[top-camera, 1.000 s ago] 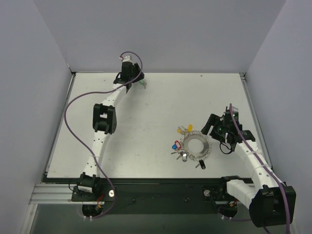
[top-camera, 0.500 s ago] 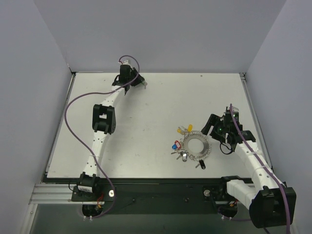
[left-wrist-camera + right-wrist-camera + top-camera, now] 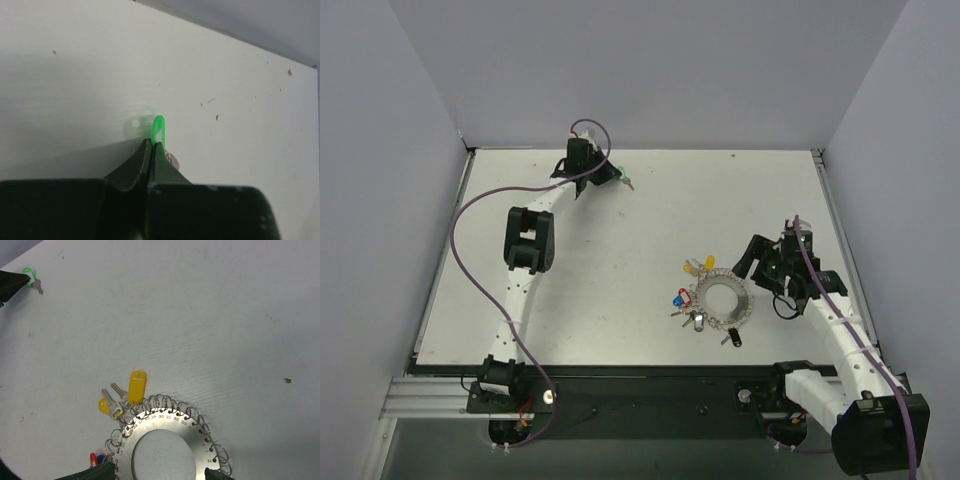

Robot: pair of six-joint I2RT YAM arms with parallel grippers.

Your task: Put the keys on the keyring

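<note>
The left gripper (image 3: 612, 174), clamped on the green key (image 3: 625, 181) at the far side of the table (image 3: 650, 210), now points further right than a second ago. The key sits slightly further right and nearer, and its green head shows plainly again after being hard to make out half a second ago. The left arm's elbow (image 3: 528, 240) stands a little further left than before.

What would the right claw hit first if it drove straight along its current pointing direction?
Most likely the keyring: it lies directly ahead of the open right claw, at the bottom middle of the wrist view. Depth is unclear, so the table by the ring could come first.
</note>
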